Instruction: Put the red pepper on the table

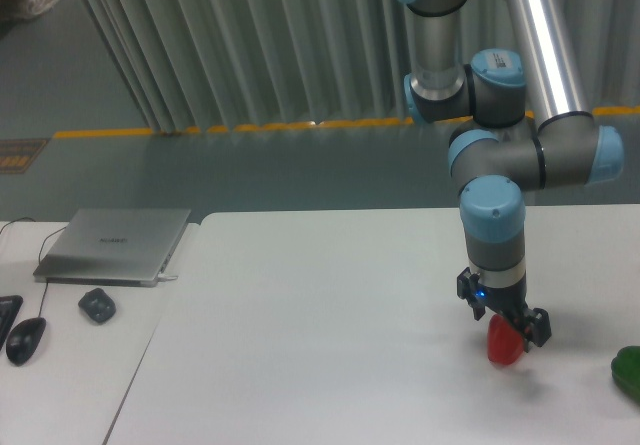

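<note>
The wide white surface is smooth, matte and plain, so a rounded thing set on it would find little to stop a roll. It runs well to the left of the arm, where a narrower desk butts against it carrying a closed laptop, a dark mouse and a small grey object. A green vegetable sits near the right edge, apart from the arm. The hand points down over the right part of the surface, its fingers around the top of the red pepper; they are opening to let it go. The pepper sits low, at or just above the surface, its shadow close beneath. It looks light, firm and glossy, hence slippery; the widest part of its body seems the surest place to take hold.
</note>
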